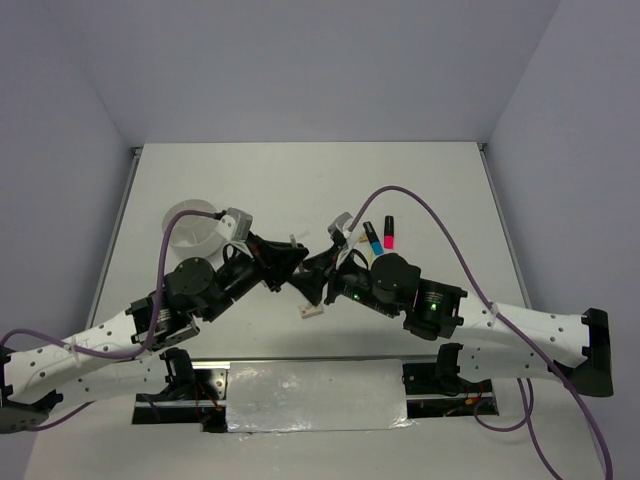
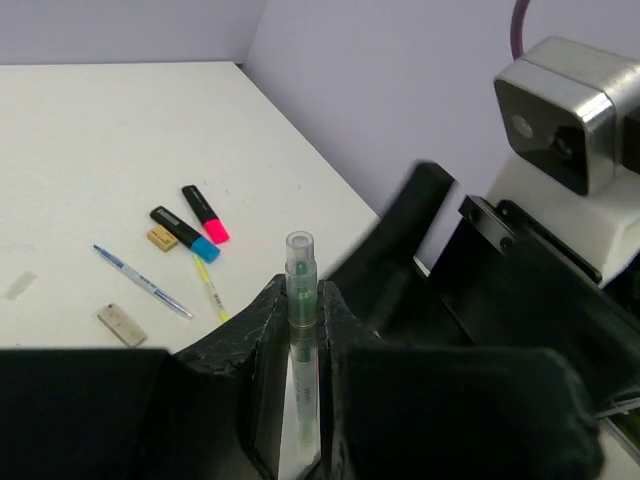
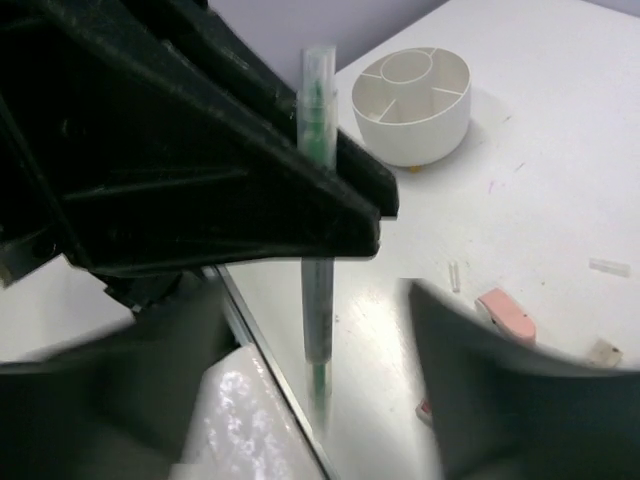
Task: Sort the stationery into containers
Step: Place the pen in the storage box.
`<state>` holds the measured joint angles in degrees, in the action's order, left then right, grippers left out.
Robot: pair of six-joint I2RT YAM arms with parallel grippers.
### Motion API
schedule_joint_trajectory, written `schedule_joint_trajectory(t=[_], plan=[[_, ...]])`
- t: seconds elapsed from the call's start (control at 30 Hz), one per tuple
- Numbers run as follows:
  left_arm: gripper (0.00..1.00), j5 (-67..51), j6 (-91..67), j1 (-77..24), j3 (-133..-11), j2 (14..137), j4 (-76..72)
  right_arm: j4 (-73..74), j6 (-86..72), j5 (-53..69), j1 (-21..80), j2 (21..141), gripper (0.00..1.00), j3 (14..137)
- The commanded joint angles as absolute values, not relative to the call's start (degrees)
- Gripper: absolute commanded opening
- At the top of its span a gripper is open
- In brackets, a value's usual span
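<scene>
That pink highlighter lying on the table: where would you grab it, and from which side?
Mid-barrel, coming straight down from above. The pink highlighter lies flat, so the jaws should straddle its narrow width rather than its length. The blue highlighter lies close alongside, so one jaw would probably have to fit into that gap.

the pen (image 3: 318, 310) blurs at its lower end — the left arm (image 1: 190, 285) half hides the tub (image 1: 193, 238)
</scene>
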<state>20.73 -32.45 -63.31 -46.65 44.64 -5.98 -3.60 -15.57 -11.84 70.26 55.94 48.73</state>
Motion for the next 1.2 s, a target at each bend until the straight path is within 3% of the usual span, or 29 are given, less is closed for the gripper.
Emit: schedule_joint_trajectory(t=[0.0, 0.03, 0.23, 0.37, 0.57, 0.7, 0.87, 1.17], plan=[[0.0, 23.3, -28.2, -63.3, -50.2, 44.9, -8.6, -4.4, -14.9, -14.0, 70.9, 54.2, 0.94, 48.1], [0.0, 27.6, -27.3, -63.3, -50.6, 45.1, -7.9, -4.0, -15.3, -15.5, 70.8, 53.7, 1.0, 47.2], [0.0, 56.8, -14.9, -62.4, -53.2, 49.8, -10.2, -1.1, -17.9, -21.2, 68.6, 45.8, 1.0, 39.6], [0.0, 65.8, -4.9, -55.0, -56.5, 56.7, -15.5, 2.5, -19.9, -24.3, 68.4, 37.0, 1.0, 35.2], [0.0, 60.4, -12.3, -29.0, -64.7, 69.2, -4.9, 7.0, -22.1, -24.6, 68.4, 28.8, 1.0, 31.3], [0.0, 70.2, -8.6, -25.4, -65.0, 74.5, -8.9, 9.2, -23.0, -24.7, 68.4, 26.5, 1.0, 30.0], [0.0, 69.1, -14.4, -20.3, -62.1, 77.8, -8.6, 10.7, -23.5, -24.5, 68.4, 25.6, 1.0, 29.6], [0.0, 67.0, -11.2, -16.8, -59.9, 79.8, -17.8, 11.8, -24.1, -22.4, 68.3, 25.9, 1.0, 29.8]])
